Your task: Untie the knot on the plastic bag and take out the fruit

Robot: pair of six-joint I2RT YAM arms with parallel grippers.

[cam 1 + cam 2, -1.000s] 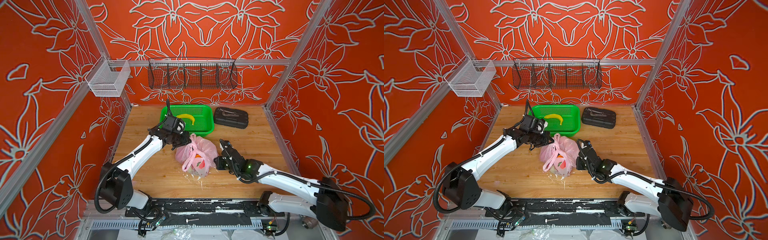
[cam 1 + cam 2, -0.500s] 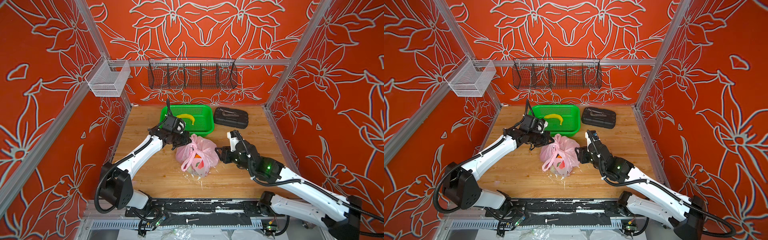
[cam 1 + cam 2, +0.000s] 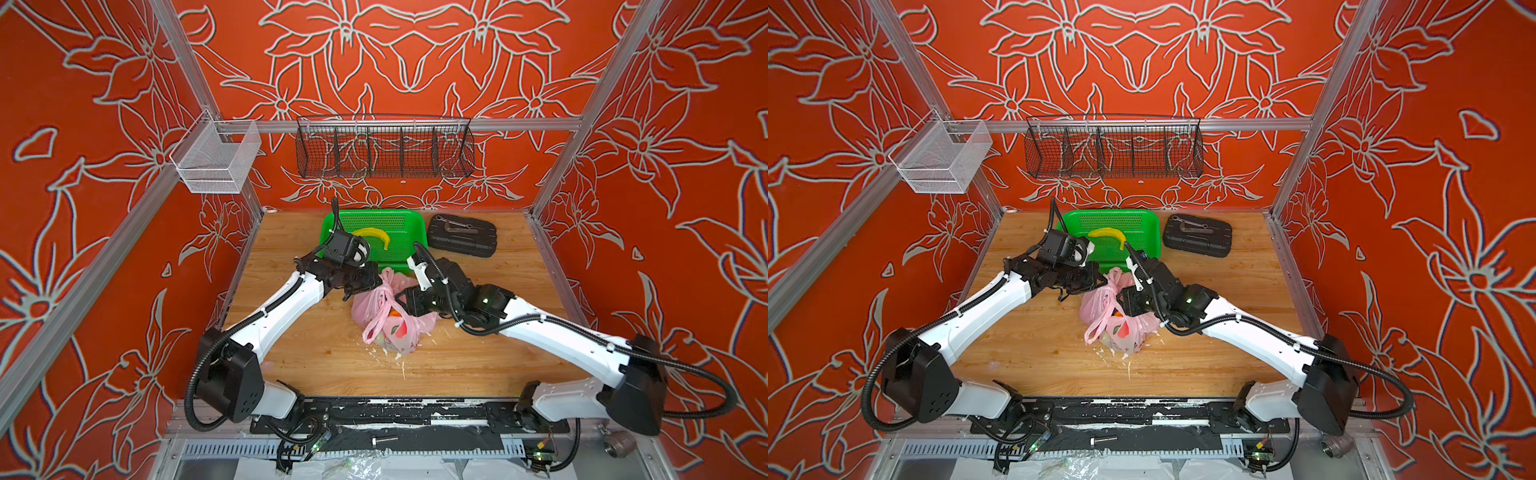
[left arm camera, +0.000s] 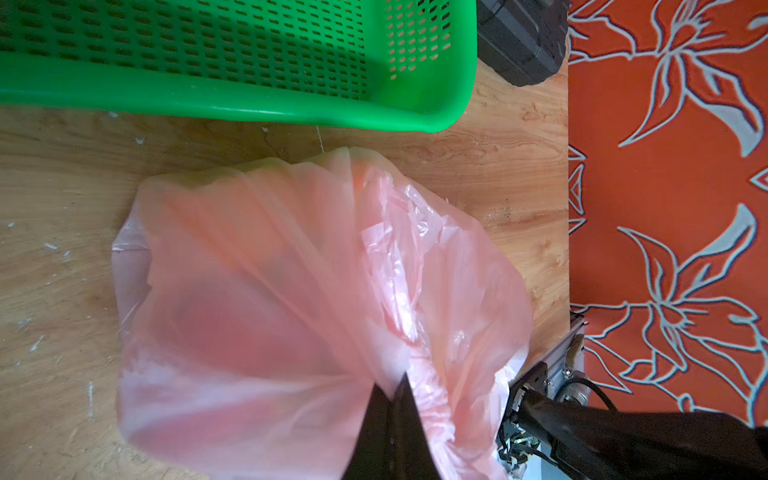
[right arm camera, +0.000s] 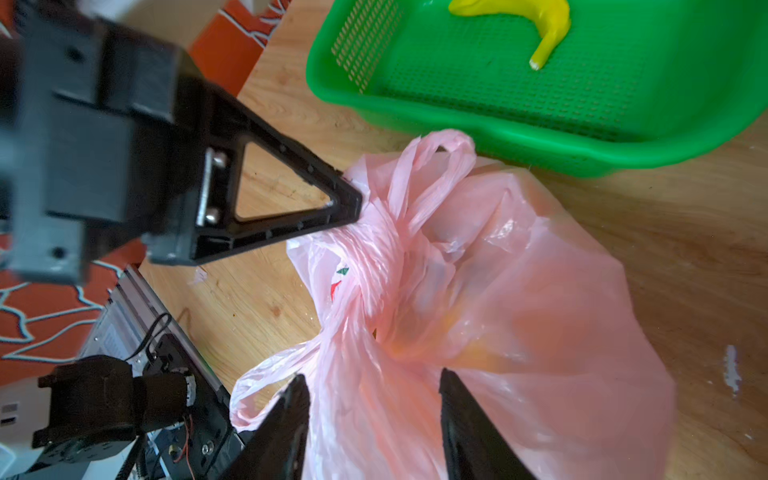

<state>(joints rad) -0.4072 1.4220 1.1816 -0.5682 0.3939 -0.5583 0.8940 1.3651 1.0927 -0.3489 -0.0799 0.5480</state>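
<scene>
Pink plastic bag, green basket, yellow banana.

We see the bag with an orange fruit showing through. Our left gripper pinches its top at eleven o'clock. Our right gripper hangs over it at one o'clock, jaws perhaps parted. The basket, holding a banana, sits at twelve.

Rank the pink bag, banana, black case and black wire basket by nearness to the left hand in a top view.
1. pink bag, pinched in the left hand.
2. banana, just behind, in the green basket.
3. black case, back right.
4. black wire basket, on the back wall.
</scene>
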